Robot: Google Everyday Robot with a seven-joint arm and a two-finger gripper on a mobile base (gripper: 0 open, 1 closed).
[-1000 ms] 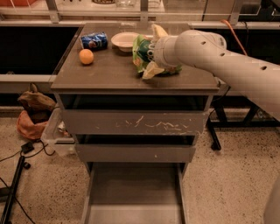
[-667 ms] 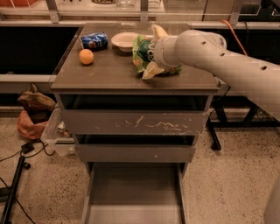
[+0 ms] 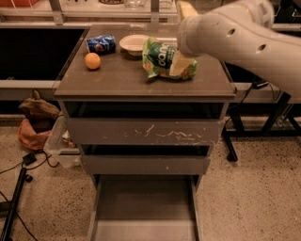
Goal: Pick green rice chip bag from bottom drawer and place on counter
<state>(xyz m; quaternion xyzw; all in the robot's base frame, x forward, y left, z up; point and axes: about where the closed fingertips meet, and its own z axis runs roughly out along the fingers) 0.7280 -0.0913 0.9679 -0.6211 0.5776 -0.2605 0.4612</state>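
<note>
The green rice chip bag (image 3: 162,59) lies on the counter (image 3: 122,77), right of the middle, with its dark logo facing up. My gripper (image 3: 183,37) hangs right over the bag's right end. Its jaws stand open: the lower finger (image 3: 180,64) lies across the bag and the upper finger (image 3: 186,9) is well behind it. The white arm reaches in from the upper right. The bottom drawer (image 3: 146,207) is pulled out, and its grey floor holds nothing.
A blue crushed can (image 3: 100,44), a white bowl (image 3: 134,44) and an orange (image 3: 92,60) sit on the counter's left and back. The two upper drawers stand slightly ajar. A brown bag (image 3: 35,122) and cables lie on the floor at left.
The arm has risen and shifted right. The bag still lies on the counter, and the jaws no longer press it.
</note>
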